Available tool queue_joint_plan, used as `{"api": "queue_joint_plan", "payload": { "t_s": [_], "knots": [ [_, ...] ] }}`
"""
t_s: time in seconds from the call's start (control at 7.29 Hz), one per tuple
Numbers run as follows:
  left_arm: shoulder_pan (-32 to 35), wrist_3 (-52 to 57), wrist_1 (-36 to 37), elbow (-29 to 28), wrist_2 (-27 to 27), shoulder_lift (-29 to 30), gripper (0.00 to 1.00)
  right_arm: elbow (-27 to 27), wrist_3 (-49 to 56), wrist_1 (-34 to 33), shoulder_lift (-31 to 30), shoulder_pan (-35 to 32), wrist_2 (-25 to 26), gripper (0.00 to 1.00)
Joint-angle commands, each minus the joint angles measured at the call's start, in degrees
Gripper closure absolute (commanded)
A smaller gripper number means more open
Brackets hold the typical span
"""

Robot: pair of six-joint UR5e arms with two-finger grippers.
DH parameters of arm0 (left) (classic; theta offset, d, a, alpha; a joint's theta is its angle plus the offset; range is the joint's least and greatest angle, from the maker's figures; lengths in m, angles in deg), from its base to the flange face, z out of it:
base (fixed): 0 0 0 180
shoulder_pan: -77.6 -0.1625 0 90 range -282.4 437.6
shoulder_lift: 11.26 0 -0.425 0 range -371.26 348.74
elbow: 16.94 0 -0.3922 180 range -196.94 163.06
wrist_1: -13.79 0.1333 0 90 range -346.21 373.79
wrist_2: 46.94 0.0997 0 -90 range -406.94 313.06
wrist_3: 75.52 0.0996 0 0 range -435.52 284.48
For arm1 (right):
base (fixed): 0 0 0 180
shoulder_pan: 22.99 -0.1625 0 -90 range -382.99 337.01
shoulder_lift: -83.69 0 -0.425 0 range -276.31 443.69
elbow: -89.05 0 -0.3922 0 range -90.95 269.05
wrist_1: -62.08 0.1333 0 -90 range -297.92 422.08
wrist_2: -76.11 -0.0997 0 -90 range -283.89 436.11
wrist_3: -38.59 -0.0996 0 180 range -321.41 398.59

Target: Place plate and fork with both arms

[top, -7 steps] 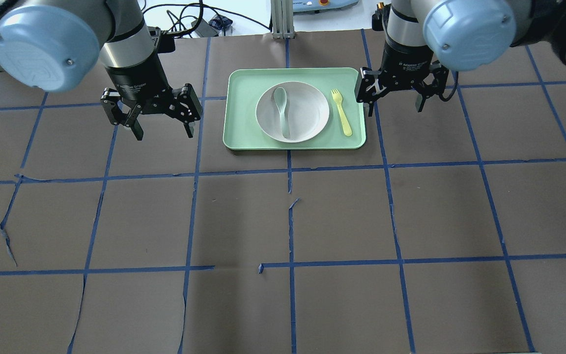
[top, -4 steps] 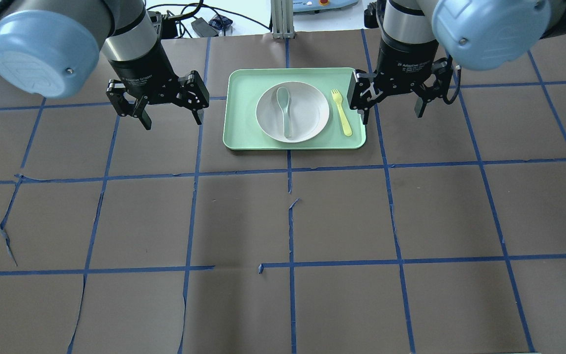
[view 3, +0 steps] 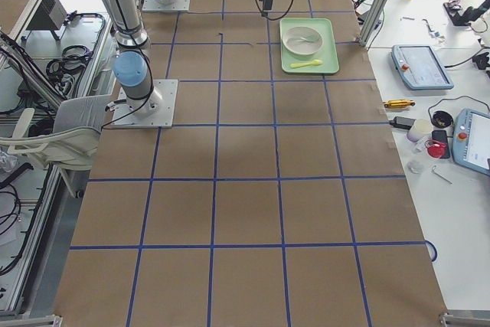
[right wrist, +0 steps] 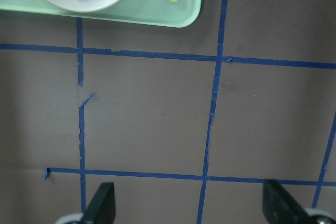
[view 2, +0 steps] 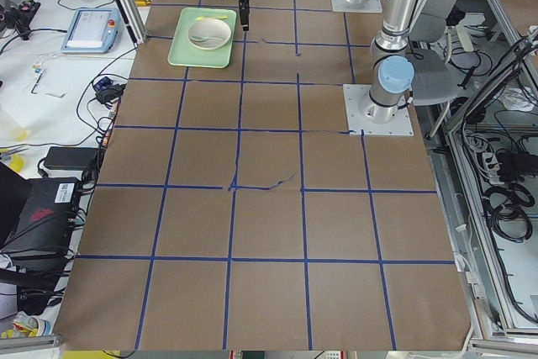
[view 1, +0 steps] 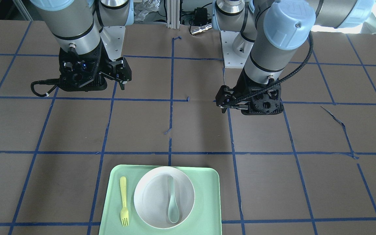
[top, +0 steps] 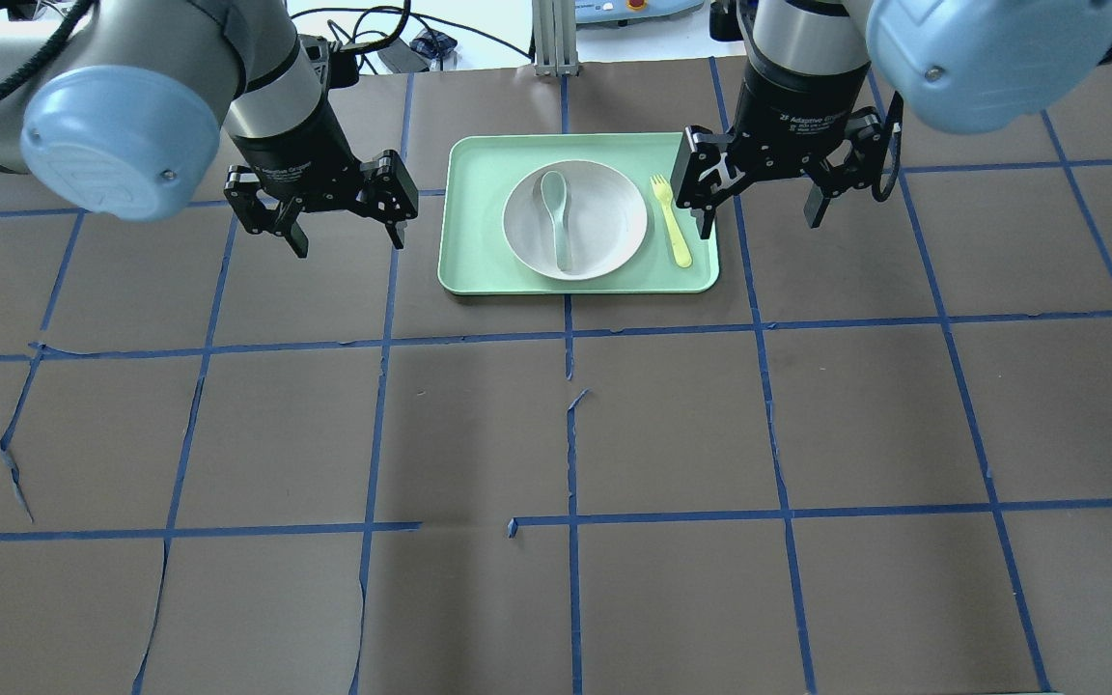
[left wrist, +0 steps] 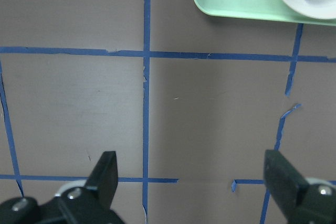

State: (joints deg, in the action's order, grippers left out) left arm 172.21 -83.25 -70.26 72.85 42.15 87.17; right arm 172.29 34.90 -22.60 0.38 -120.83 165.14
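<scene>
The left arm's fingers (top: pixel 398 220) and the right arm's fingers (top: pixel 703 208) are both spread wide and hold nothing. They hang clear of the brown paper-covered worktop (top: pixel 672 425), which is gridded with blue tape.

Between the two pairs of fingers sits a rectangular mint-green plastic tray (top: pixel 479 193). On it lies the round off-white shallow plate (top: pixel 614 217) with a raised rim, closer to the left arm's fingers than the fork is. A pale teal-green plastic spoon (top: pixel 557 217) rests loose inside the plate. The slim pale-yellow plastic fork (top: pixel 670 224) lies flat on the tray floor between the plate and the tray's edge. In the overhead view it is just beside the inner finger of the right arm's fingers. Both wrist views show the tray ahead of the fingertips, not between them.

The plate looks light, stiff and smooth. The raised rim on the side facing the left arm's fingers is probably the place to pinch. If the plate tilts, the spoon is likely to slide or tip out, so it should be kept level.

The fork looks very light and fairly rigid, and it sits low on a slick surface. A grip across the middle of the handle seems best. The fingers would have to reach almost to the tray floor, and the fork could skid or twist as they close. The tray's raised edge close beside it leaves little room.

White lettering on the black body above the right arm's fingers reads "2F Adaptive", followed by what looks like "Gripper". The line beneath is too small to read. No writing shows on the plate, fork or tray.
</scene>
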Motion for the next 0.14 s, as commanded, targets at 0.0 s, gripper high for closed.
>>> {"api": "queue_joint_plan", "payload": {
  "t_s": [0.0],
  "knots": [
    [0.05, -0.26, 0.20, 0.22, 0.12, -0.08, 0.00, -0.35, -0.18, 0.04, -0.10, -0.07, -0.26, 0.00]
  ]
}}
